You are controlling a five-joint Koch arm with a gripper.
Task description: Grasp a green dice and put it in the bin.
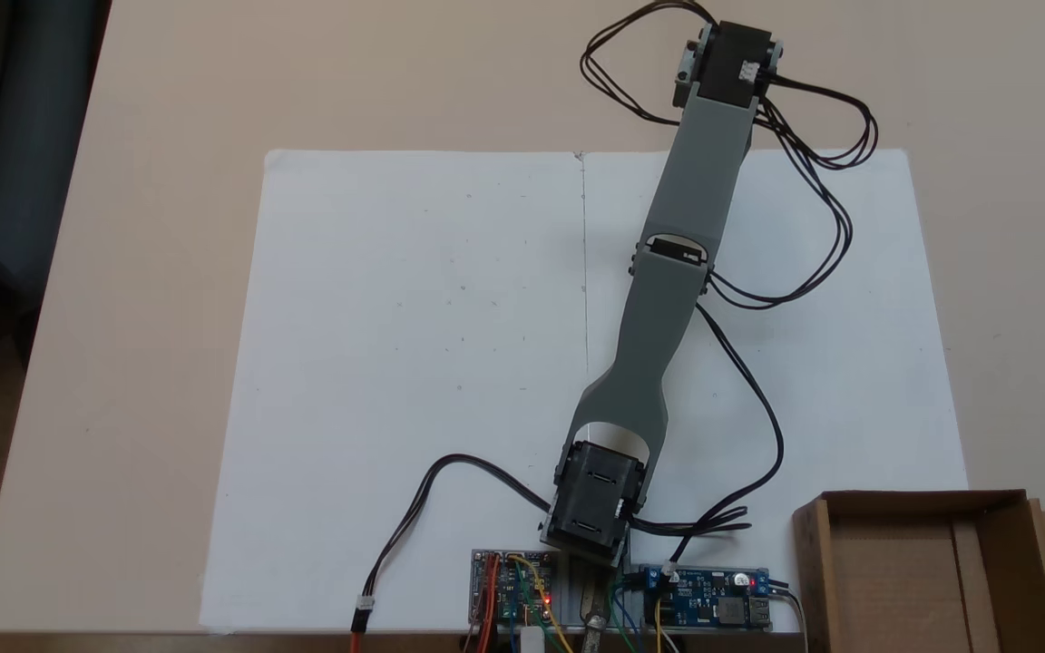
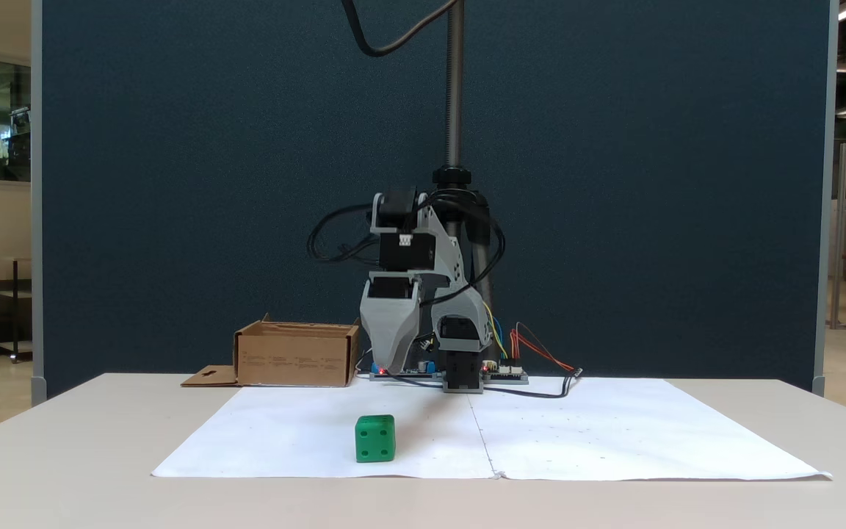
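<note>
The green dice [image 2: 375,438] sits on the white paper [image 2: 614,433] near the surface's front edge, well apart from the bin [image 2: 297,358]. It looks light, stiff and smooth: pinch 2 opposite flat faces. The end effector is empty; how far open it is I cannot tell.

A beige table [image 1: 141,272] is carrying everything. White paper sheets [image 2: 614,433] are lying flat on it, under the arm. The green dice [image 2: 375,438] is sitting on the paper, below the grey gripper [image 2: 391,360] and nearer the camera in a fixed view. The bin [image 2: 297,356] is standing on the tabletop behind the gripper, off to the left there, beside the circuit boards [image 1: 708,599].
</note>
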